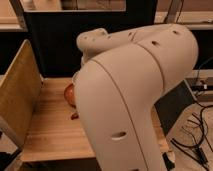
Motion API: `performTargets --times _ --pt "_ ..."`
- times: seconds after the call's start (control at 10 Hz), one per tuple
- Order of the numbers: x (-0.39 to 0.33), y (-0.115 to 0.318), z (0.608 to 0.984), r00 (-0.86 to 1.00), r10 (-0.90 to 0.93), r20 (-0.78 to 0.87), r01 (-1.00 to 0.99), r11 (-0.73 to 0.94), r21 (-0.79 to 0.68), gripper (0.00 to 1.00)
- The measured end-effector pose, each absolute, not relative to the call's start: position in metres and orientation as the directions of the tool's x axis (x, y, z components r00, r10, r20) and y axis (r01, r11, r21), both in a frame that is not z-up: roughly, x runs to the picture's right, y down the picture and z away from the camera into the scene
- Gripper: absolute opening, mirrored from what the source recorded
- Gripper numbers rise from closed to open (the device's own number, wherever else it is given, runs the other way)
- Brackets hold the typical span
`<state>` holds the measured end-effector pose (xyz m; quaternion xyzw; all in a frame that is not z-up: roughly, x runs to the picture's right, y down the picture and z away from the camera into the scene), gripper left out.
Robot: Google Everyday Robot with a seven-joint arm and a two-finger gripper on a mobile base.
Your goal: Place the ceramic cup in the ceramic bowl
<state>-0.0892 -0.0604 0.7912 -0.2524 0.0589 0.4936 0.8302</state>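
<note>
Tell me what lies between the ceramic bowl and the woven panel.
In the camera view, only bare wooden tabletop separates ceramic bowl from woven panel. The end effector is out of sight behind the arm.

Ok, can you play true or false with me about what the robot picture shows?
1. The robot's white arm fills a large part of the picture. True.
2. The whole ceramic bowl can be seen. False: only an orange edge peeks out left of the arm.
3. The ceramic cup sits in plain sight. False: it is nowhere to be seen.
4. The table is wooden. True.
5. The gripper hangs in clear view over the table. False: it is hidden behind the arm.
</note>
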Motion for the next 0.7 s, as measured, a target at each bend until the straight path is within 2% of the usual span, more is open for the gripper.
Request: performTargets --times 0.7 --pt "-0.147 -0.046 0.839 0.614 0.696 -0.372 -0.772 0.431 -0.467 0.00"
